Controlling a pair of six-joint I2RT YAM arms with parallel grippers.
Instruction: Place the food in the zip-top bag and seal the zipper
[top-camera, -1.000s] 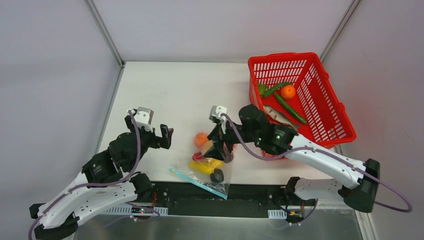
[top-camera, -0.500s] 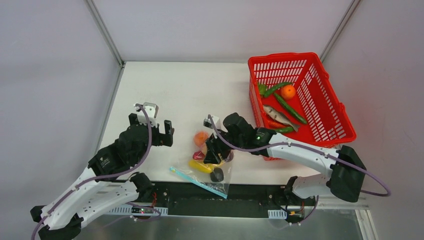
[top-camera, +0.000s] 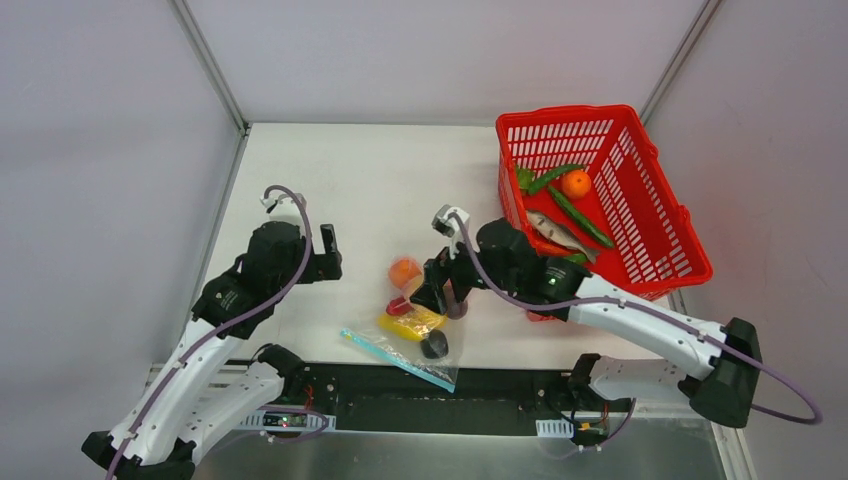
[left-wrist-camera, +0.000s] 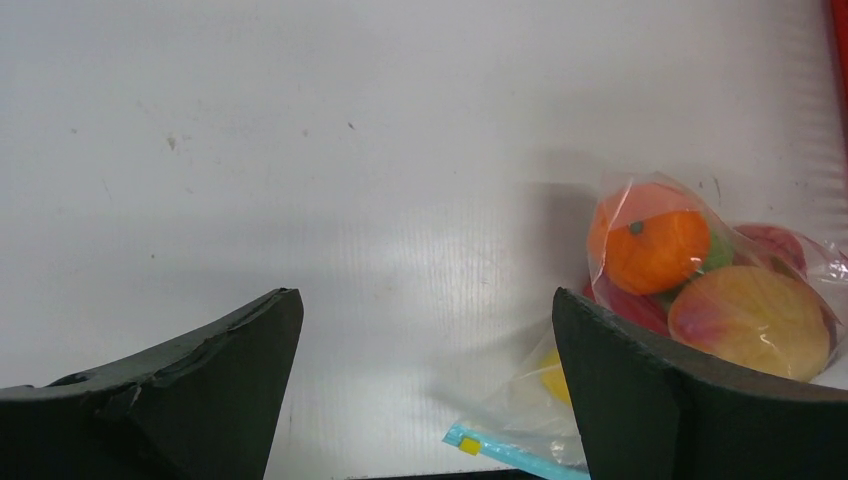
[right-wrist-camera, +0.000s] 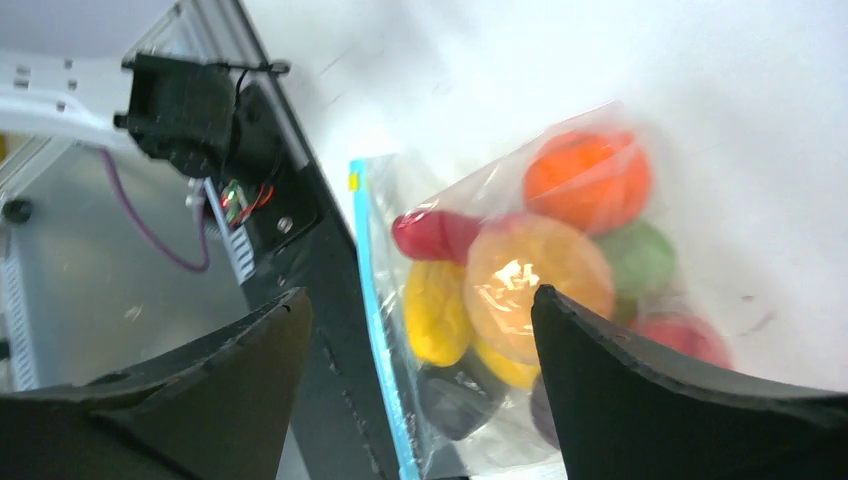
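Observation:
The clear zip-top bag (top-camera: 440, 330) lies near the table's front edge with the food inside it: an orange ball (top-camera: 405, 272), a yellow piece (top-camera: 412, 323) and a dark ball (top-camera: 434, 347). Its teal zipper (top-camera: 395, 360) runs along the near edge, partly over the black rail. My right gripper (top-camera: 440, 292) hovers open well above the bag. In the right wrist view the peach ball (right-wrist-camera: 538, 285), the orange ball (right-wrist-camera: 588, 180) and the zipper (right-wrist-camera: 375, 300) show between the fingers. My left gripper (top-camera: 325, 255) stands open to the bag's left, apart from it; its view shows the bag (left-wrist-camera: 700, 290) and the zipper (left-wrist-camera: 510, 455) at lower right.
A red mesh basket (top-camera: 565, 113) stands at the back right, holding green pieces, an orange and a fish. It sits close behind my right arm. The table's front edge and a black rail (top-camera: 500, 385) lie just below the bag.
My right gripper narrowed low over the bag, then widened and lifted a little. My left arm has moved down, still apart from the bag.

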